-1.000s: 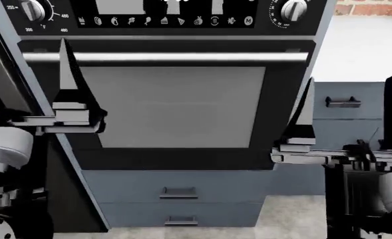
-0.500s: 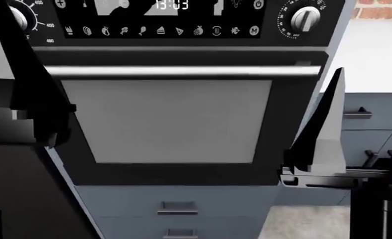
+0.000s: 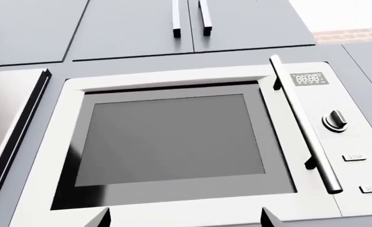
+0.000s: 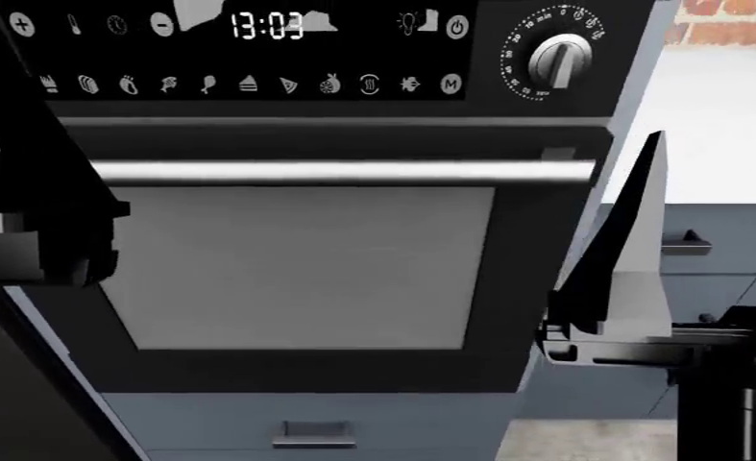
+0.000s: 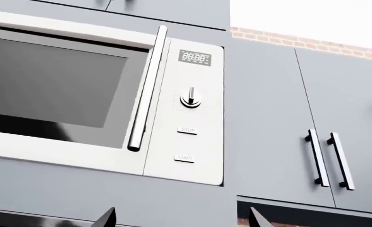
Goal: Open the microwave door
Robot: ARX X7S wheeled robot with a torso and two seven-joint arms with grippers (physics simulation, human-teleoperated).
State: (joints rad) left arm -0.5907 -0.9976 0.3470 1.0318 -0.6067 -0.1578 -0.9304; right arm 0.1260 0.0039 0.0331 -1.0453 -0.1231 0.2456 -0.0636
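The microwave (image 3: 192, 142) is built into dark grey cabinetry, and its door (image 3: 170, 137) with a dark window is closed flush. A long silver vertical handle (image 3: 302, 125) runs along the door's edge beside the control panel (image 3: 337, 123). In the left wrist view my left gripper (image 3: 184, 220) is open, facing the door and apart from it. In the right wrist view the microwave (image 5: 104, 90) and its handle (image 5: 146, 90) lie above my open right gripper (image 5: 182, 218), which holds nothing. The head view does not show the microwave.
In the head view a black oven (image 4: 313, 250) with a horizontal bar handle (image 4: 339, 173) fills the front, with drawers (image 4: 313, 437) below. A right gripper finger (image 4: 631, 240) stands beside it. Cabinet doors with paired handles (image 5: 327, 158) sit next to the microwave.
The head view has risen, so the oven has slid lower in the picture. My left gripper has moved toward the left edge and my right has lifted beside the oven.
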